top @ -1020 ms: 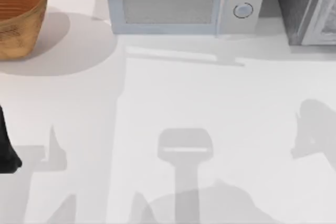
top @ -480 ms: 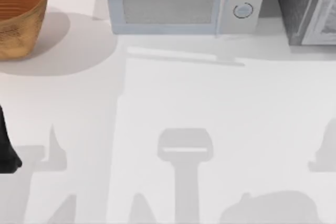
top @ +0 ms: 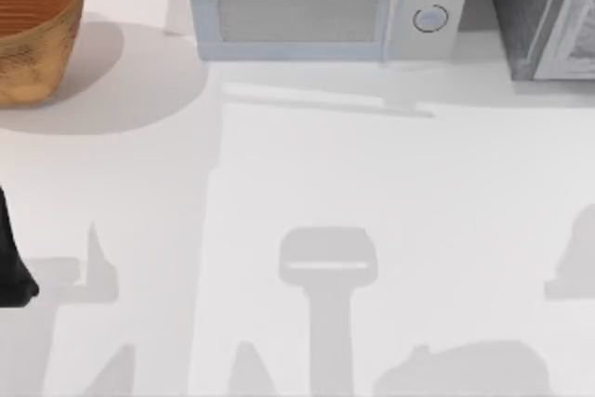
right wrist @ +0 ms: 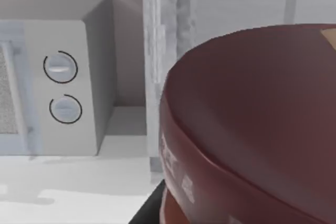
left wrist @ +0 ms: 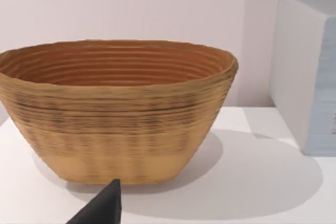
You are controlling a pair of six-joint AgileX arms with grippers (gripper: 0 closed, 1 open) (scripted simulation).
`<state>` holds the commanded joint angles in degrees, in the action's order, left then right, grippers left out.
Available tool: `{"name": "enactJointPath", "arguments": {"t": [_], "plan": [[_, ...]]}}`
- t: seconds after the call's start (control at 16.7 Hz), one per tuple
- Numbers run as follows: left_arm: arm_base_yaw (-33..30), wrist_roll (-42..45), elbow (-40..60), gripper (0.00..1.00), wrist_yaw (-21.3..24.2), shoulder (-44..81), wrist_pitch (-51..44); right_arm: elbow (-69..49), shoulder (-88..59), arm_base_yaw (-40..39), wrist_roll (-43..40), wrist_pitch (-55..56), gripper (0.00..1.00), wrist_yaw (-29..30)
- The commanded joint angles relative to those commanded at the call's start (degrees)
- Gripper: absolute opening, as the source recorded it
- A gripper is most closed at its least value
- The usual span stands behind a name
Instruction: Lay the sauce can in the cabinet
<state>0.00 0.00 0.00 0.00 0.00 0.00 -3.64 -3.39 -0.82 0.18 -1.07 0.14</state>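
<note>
Carrying can (right wrist: pixel 252 124) toward cabinet (top: pixel 539 6) | right claw's hold: cannot tell | can rigid, smooth, slippery; grip mid-wall

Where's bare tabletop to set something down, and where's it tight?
Free: the wide bare table in front of the microwave, and the strip right of the basket up to the microwave's side. Tight: the far right corner, where the cabinet stands close beside the microwave. The left arm sits at the left edge; the sauce can looms at the right claw's camera.
</note>
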Motion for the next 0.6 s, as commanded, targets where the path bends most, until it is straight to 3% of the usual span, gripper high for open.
{"name": "enactJointPath", "arguments": {"t": [0.24, 0.6], "plan": [[0.00, 0.00, 0.00, 1.00, 0.00, 0.00, 0.00, -13.21, -10.65, -1.59, 0.20, -4.06, 0.00, 1.51], [0.00, 0.00, 0.00, 1.00, 0.00, 0.00, 0.00, -45.63, -33.55, -4.39, 0.70, -12.94, 0.00, 5.32]]}}
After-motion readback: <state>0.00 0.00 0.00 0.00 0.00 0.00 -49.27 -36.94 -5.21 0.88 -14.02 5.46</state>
